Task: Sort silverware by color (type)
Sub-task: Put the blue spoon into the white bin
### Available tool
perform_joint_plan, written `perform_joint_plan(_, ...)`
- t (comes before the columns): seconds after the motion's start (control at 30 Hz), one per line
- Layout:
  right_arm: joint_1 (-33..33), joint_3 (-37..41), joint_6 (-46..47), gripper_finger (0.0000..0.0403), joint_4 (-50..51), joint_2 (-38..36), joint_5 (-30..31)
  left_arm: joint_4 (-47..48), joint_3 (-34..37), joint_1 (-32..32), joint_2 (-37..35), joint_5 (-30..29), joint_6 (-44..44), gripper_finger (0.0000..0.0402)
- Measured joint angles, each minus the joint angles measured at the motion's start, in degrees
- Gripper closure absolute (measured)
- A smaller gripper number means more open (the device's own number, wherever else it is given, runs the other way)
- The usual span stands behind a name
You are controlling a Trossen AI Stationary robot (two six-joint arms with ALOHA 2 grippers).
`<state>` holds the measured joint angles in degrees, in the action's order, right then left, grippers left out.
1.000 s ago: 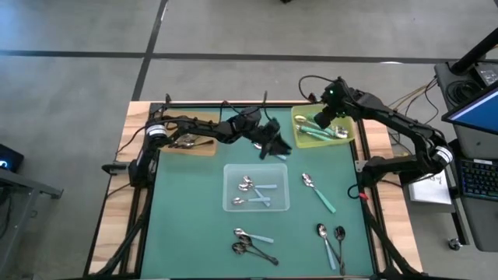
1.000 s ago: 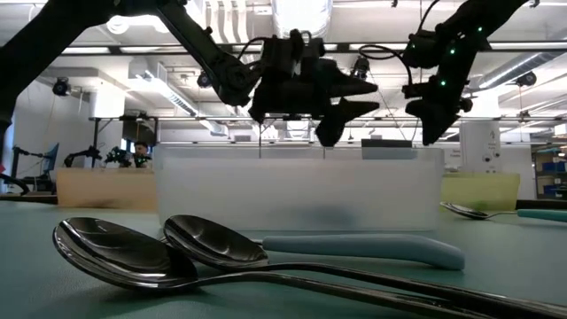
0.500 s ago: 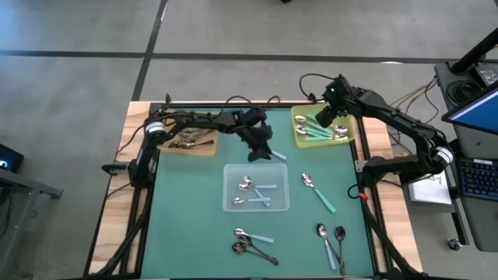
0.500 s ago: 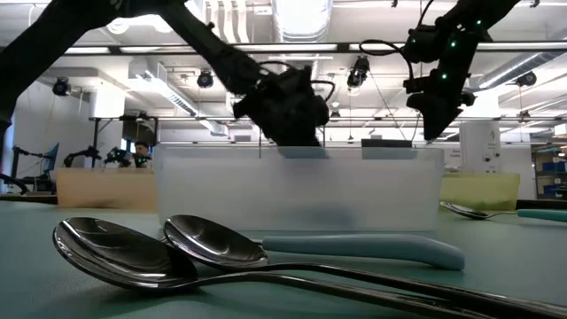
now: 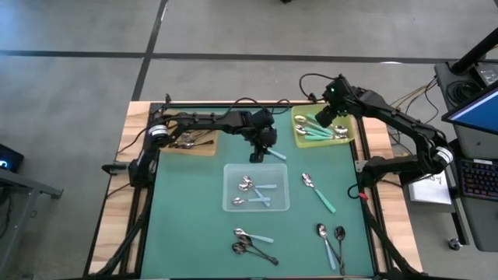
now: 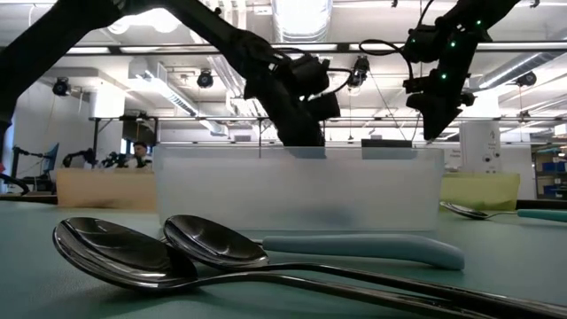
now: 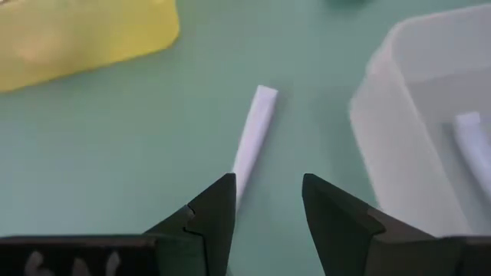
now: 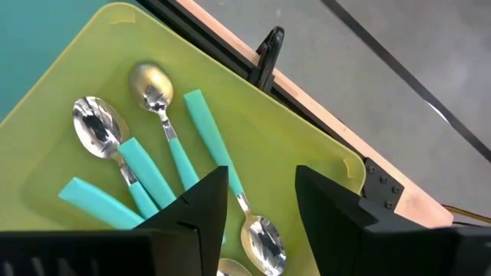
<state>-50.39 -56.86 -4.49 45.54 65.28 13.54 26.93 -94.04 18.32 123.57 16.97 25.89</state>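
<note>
My left gripper (image 5: 256, 156) (image 7: 267, 182) is open and points down over a pale-blue-handled spoon (image 5: 274, 154) that lies flat on the green mat between the clear tray (image 5: 257, 189) and the yellow-green tray (image 5: 322, 131). In the left wrist view the spoon's handle (image 7: 255, 126) runs toward one finger, and its bowl is hidden under the gripper. My right gripper (image 5: 320, 124) (image 8: 261, 175) hovers open and empty over the yellow-green tray, which holds teal-handled spoons (image 8: 146, 172). In the low view the left gripper's (image 6: 301, 140) fingertips are hidden behind the clear tray (image 6: 297, 190).
The brown tray (image 5: 187, 141) at the far left holds dark spoons. The clear tray holds pale-blue-handled spoons (image 5: 261, 190). Loose spoons lie on the mat: a teal one (image 5: 317, 191), a pair near the right (image 5: 333, 239) and a cluster at the near edge (image 5: 250, 242) (image 6: 133, 257).
My left gripper was level, with its open fingers pointing toward the table's right. It has since drawn slightly left, tipped to point downward, and come down over the pale-blue spoon behind the clear tray.
</note>
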Motion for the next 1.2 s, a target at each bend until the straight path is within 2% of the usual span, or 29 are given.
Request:
perform_joint_plan(0.17,0.0,0.0,0.0,0.0259,0.0,0.0,0.0,-1.4,-1.6,-0.1,3.0,-1.3,-1.3,0.0265)
perform_joint_plan(0.3,0.0,0.0,0.0,0.0264,0.0,0.0,-0.1,1.6,-7.0,-0.4,6.9,-1.9,-2.5,0.0265)
perform_joint_plan(0.57,0.0,0.0,0.0,0.0262,0.0,0.1,-0.1,22.2,-26.5,-1.2,19.0,-3.1,-1.1,0.0265)
perform_joint_plan(0.8,0.0,0.0,0.0,0.0267,0.0,0.1,-0.2,34.4,-41.0,-2.3,27.8,-9.8,-2.1,0.0281)
perform_joint_plan(1.03,0.0,0.0,0.0,0.0265,0.0,0.1,-0.2,33.5,-40.7,-2.2,27.9,-10.2,-6.6,0.0381)
perform_joint_plan(1.2,0.0,0.0,0.0,0.0261,0.0,0.1,-0.2,33.7,-40.6,-2.7,26.9,-10.8,-8.4,0.0382)
